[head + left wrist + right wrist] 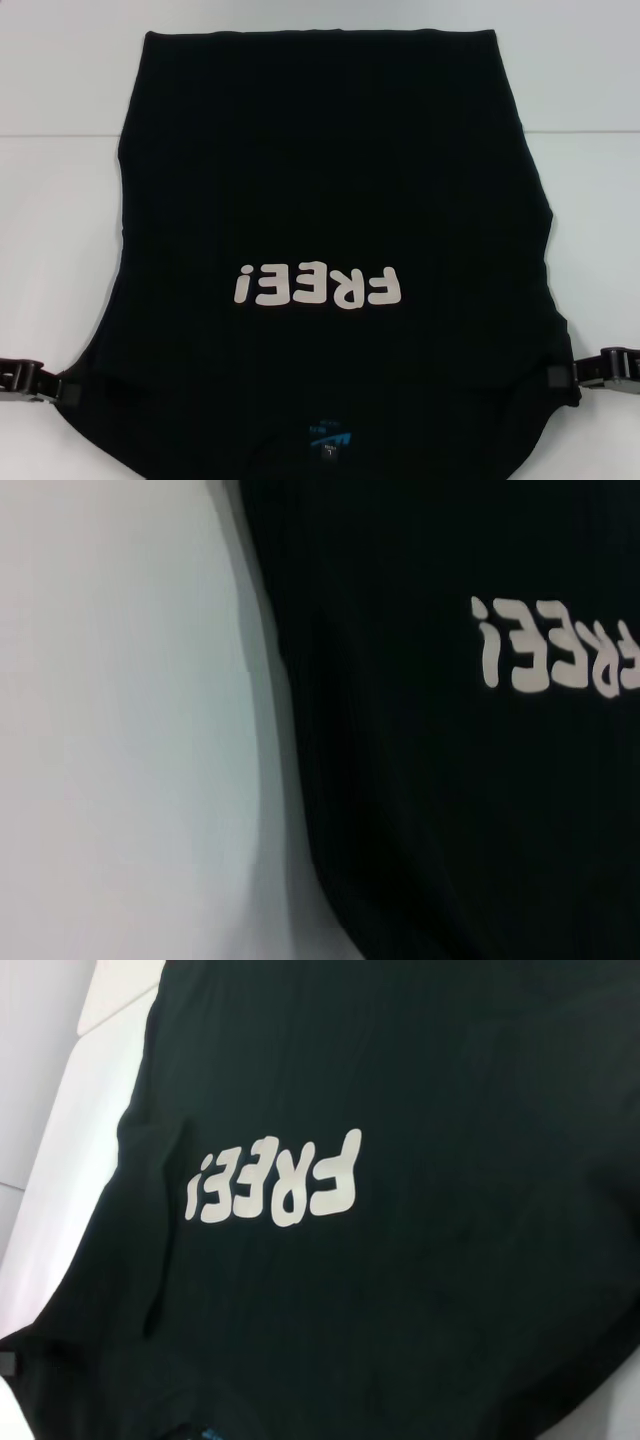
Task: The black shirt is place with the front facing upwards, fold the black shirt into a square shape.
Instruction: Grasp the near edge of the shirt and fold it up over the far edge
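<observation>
We see the black shirt (330, 180) spread flat on the white surface (60, 200), print up, collar nearest us. Left pincer (62, 388) and right pincer (556, 374) each clamp a shoulder edge of the shirt, low at the sides.

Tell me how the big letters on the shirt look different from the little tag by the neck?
The letters are big, pale pinkish-white and sit mid-chest on the black shirt; the tag is small, blue and sits at the near neck edge. The letters read "FREE!" upside down; the tag's print is too small to read.
</observation>
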### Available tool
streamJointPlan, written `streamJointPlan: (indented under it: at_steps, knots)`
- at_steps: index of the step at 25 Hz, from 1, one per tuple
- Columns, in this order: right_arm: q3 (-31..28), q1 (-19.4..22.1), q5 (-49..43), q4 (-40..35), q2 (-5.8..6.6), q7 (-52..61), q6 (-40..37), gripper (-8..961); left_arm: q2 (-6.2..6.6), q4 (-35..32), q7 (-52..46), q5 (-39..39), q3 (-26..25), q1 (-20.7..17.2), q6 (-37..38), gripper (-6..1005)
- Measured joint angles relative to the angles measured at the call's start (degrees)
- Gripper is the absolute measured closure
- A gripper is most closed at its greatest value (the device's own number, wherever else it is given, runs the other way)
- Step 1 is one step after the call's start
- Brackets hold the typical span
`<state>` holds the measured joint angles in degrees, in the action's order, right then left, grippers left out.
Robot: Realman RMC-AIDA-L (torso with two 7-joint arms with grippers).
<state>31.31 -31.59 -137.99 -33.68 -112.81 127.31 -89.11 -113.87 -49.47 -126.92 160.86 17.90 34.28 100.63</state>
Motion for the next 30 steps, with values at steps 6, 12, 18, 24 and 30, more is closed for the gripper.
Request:
streamJointPlan:
  at_steps: [6,12,18,24,30]
  knots:
    - [-0.91,0.84,0.05,-0.14,0.17,-0.09,-0.31,858,0.24,1.10,4.46,-0.22,-4.31,-0.68,-0.01,967]
    - [-1.97,1.57,0.08,-0.14,0.51,-0.19,-0.38,855,0.22,2.26,9.70,-0.93,-8.74,-2.36,-0.01,967]
    - [-2.05,1.90,0.10,-0.09,0.66,-0.22,-0.53,853,-0.18,2.32,13.27,-1.85,-10.37,-4.09,0.29,967]
    - [-3.47,3.38,0.15,0.03,0.76,-1.45,-0.95,851,-0.48,3.91,19.92,-3.15,-16.27,-6.39,0.21,967]
    - [-5.25,4.26,0.18,0.17,0.84,-3.14,-2.75,849,-0.89,4.63,23.70,-5.20,-17.50,-8.01,0.15,967]
